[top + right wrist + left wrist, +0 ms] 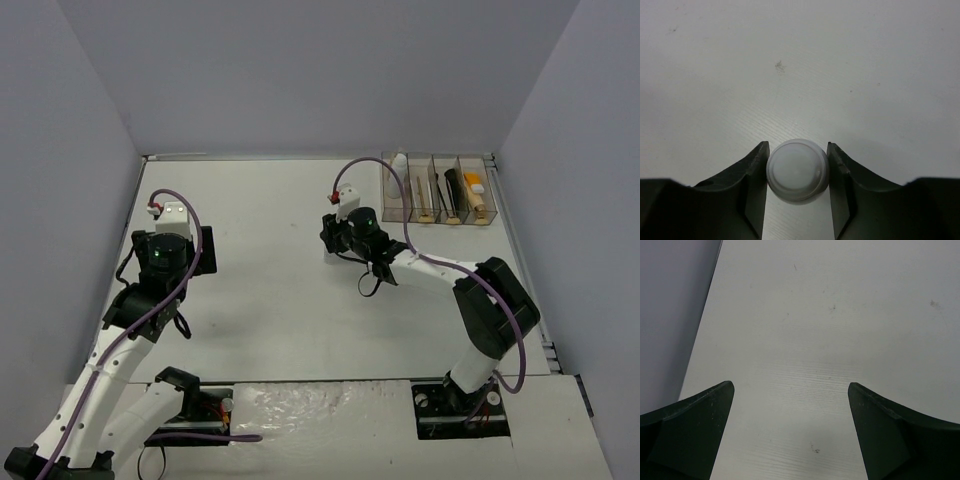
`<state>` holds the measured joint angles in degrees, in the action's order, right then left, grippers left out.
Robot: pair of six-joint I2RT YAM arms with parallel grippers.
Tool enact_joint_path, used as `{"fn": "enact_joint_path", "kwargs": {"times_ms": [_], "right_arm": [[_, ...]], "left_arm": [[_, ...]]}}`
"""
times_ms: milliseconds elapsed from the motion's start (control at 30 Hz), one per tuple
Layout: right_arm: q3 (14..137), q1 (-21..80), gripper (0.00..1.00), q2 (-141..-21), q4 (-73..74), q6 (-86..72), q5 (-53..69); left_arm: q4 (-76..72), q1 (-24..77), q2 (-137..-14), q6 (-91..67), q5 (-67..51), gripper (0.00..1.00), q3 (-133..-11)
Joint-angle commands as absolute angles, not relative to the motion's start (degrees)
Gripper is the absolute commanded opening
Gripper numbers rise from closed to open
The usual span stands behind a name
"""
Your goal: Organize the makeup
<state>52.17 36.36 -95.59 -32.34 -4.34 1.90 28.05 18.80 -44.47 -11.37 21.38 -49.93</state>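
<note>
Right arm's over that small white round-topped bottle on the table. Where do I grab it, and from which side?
Take the small white round-topped bottle across its round body, at a slant from above. It appears upright, circular top facing the right wrist camera, so any opposite sides suit. The right gripper brackets it, a finger touching each side.

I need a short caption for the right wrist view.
Right gripper grips a white bottle over the white table.

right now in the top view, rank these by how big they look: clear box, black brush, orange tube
1. clear box
2. black brush
3. orange tube, shorter than the brush but wider, so these two are a close call
</note>
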Motion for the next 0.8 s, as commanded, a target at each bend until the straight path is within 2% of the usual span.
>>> {"fn": "enact_joint_path", "kwargs": {"times_ms": [0, 233, 400, 767], "right_arm": [[54.27, 35.9, 0.0, -92.37, -36.46, -2.18, 0.91], [60.11, 30.7, 0.0, -86.91, -30.0, 1.93, -2.19], [67.25, 22.49, 0.0, -86.13, -25.49, 2.56, -4.52], [77.34, 12.08, 0.0, -94.59, -24.81, -1.23, -4.75]], "left_arm": [[25.82, 17.87, -44.74, -12.04, 19.98, 0.97, -51.7], [25.75, 16.87, -44.73, -12.31, 18.71, 0.97, -51.77], [25.75, 16.04, -44.81, -12.63, 17.97, 0.97, -51.77], [25.58, 13.8, -45.97, -13.42, 14.56, 0.97, -51.88]]}}
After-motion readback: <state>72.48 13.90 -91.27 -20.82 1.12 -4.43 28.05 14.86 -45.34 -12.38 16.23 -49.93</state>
